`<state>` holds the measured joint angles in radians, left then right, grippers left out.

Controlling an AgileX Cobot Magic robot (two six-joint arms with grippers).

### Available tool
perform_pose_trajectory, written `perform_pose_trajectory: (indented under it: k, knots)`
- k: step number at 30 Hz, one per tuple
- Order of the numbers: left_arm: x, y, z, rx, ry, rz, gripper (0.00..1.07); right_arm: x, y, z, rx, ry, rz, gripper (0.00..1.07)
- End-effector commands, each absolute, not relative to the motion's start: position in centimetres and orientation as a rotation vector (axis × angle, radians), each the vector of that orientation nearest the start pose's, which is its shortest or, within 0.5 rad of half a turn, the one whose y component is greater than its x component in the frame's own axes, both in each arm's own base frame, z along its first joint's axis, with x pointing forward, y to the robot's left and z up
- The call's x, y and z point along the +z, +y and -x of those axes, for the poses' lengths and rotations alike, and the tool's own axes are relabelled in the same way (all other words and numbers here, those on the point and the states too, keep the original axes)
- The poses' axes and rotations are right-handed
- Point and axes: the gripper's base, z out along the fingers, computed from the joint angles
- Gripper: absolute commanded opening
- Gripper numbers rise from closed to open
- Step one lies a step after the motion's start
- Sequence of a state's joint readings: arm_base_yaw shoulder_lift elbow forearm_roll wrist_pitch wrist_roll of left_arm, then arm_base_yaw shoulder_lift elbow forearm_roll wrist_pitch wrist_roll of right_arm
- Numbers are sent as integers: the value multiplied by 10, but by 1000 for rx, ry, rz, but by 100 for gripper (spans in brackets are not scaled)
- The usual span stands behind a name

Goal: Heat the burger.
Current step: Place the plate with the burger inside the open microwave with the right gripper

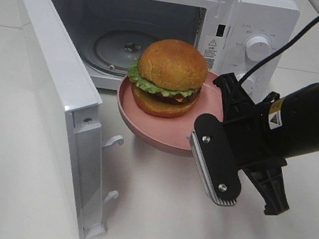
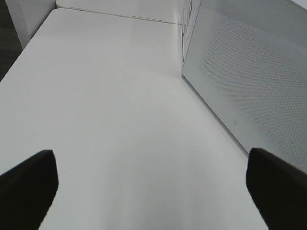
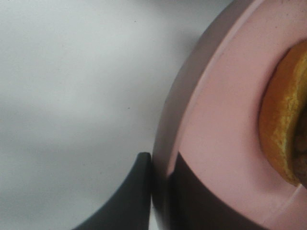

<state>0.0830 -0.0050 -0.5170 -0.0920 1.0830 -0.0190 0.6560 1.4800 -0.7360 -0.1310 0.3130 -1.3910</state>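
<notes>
The burger (image 1: pixel 170 75), with a golden bun, green lettuce and a dark patty, sits on a pink plate (image 1: pixel 146 123) just in front of the open microwave (image 1: pixel 259 16). My right gripper (image 1: pixel 202 130) is shut on the plate's near right rim. In the right wrist view its dark fingers (image 3: pixel 139 191) pinch the pink plate (image 3: pixel 216 120) rim, with the burger (image 3: pixel 283 129) bun at the edge. My left gripper (image 2: pixel 153 191) stands wide open over bare table and holds nothing. It does not show in the exterior view.
The microwave door (image 1: pixel 50 77) is swung out to the left, and its outer face shows as the microwave door (image 2: pixel 249 72) beside my left gripper. The glass turntable (image 1: pixel 123 46) lies bare inside. A black cable (image 1: pixel 296 32) runs across the microwave's right side.
</notes>
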Motion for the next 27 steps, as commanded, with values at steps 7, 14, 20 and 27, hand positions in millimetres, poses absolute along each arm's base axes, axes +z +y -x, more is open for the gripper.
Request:
perform_pose_trajectory:
  k: [7, 14, 20, 27]
  knots:
    - [281, -9, 10, -77, 2007, 97, 102, 205, 188, -248, -421, 1153, 2176, 0]
    - [281, -9, 10, -77, 2007, 97, 102, 195, 207, -251, -400, 1100, 2192, 0]
    - [281, -9, 10, -77, 2007, 97, 102, 191, 217, -260, -396, 1098, 2195, 0]
    - [281, -9, 10, -77, 2007, 97, 102, 189, 229, -274, -397, 1101, 2182, 0]
